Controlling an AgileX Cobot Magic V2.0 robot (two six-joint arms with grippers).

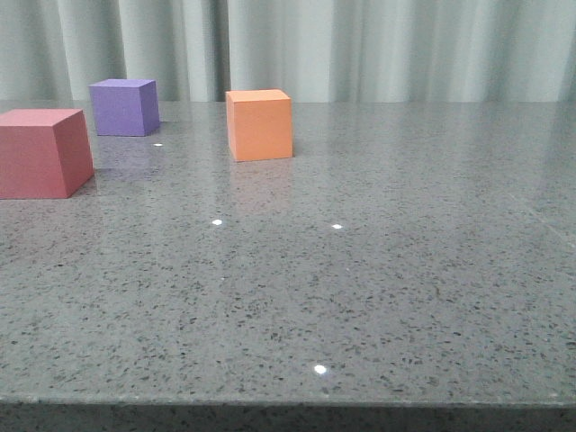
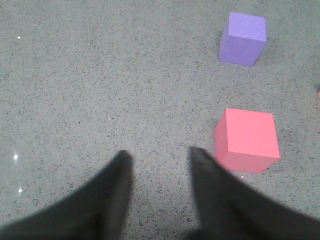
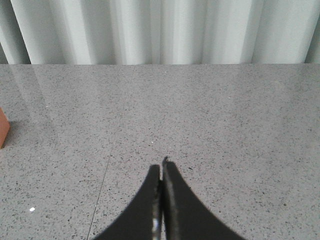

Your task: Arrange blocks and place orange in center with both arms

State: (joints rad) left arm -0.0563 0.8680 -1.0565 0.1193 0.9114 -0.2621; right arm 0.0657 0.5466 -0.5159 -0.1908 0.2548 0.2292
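Red block (image 1: 40, 153) sits nearest, at the table's (image 1: 378, 297) left edge, with the purple block (image 1: 124, 107) behind it toward the far left corner and the orange block (image 1: 259, 124) further in along the far edge. They look scattered, not yet lined up. Left gripper (image 2: 160, 157) hangs spread, the red block just beside one fingertip. Right gripper (image 3: 163, 167) is pressed together, empty, the orange block off to one side.

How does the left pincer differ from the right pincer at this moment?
The left pincer is open, with a wide gap between its fingers; the right pincer is shut, fingers pressed together. The left pincer has the red cube close by; the right pincer faces bare table. Both are dark and hold nothing.
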